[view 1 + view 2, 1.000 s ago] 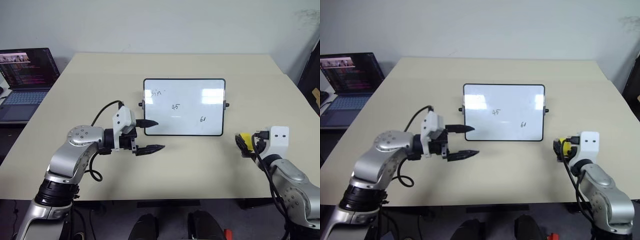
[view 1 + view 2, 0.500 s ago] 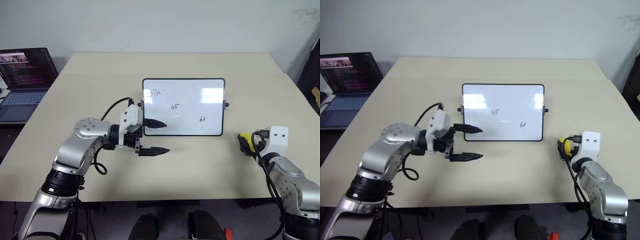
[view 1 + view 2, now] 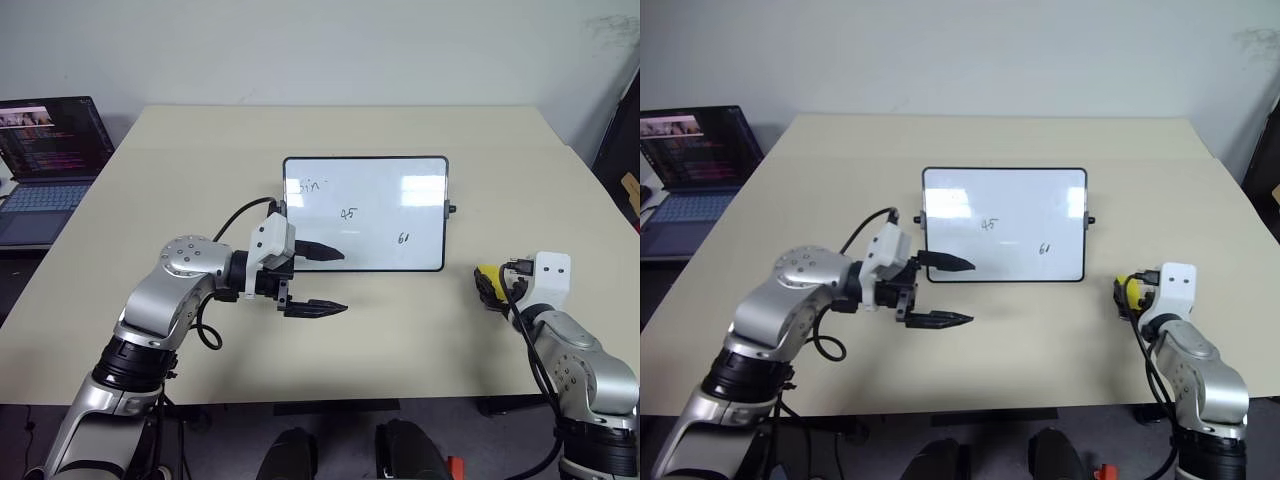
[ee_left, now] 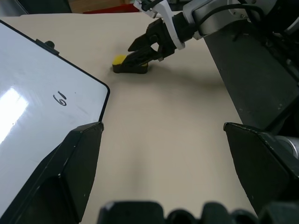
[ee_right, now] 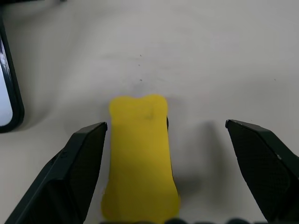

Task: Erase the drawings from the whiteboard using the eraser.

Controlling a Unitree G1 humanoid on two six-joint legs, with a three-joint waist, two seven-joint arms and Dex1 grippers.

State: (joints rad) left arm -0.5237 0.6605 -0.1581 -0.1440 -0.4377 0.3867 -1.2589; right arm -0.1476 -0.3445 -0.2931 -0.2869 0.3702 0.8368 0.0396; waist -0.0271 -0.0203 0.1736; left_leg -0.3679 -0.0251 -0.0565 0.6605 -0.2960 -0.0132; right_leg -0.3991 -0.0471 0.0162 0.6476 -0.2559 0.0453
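Because the small oblong yellow eraser [image 5: 140, 156] lies near the desk's [image 3: 400, 340] right edge, lengthwise between the right tool's [image 4: 145, 46] wide-spread empty fingers, that arm is nearer; the left tool [image 3: 325, 280] gapes empty beside the glossy black-framed whiteboard [image 3: 365, 212].

Laptop [image 3: 45, 165] cut by frame edge; eraser [image 3: 487, 280] mostly hidden behind right wrist; drawings [image 3: 348, 214] tiny.
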